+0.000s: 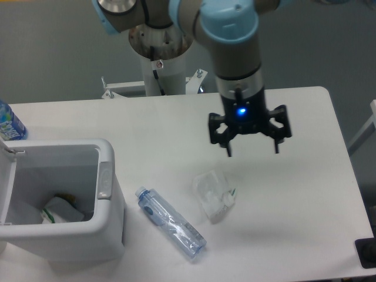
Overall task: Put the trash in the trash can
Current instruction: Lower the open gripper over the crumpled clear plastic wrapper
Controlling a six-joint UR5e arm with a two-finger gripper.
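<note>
The crumpled translucent white plastic wrapper (214, 194) lies on the white table, right of centre. The slim clear bottle with a blue cap (170, 222) lies on its side just left of it, cap pointing up-left. The white trash can (107, 220) stands at the front left, open, with some white and green waste inside. My gripper (252, 150) hangs open and empty above the table, up and to the right of the wrapper, fingers pointing down.
A blue bottle with a white-green label (9, 121) stands at the far left edge behind the can. The arm's white base column (161, 64) rises behind the table. A dark object (367, 254) sits at the front right corner.
</note>
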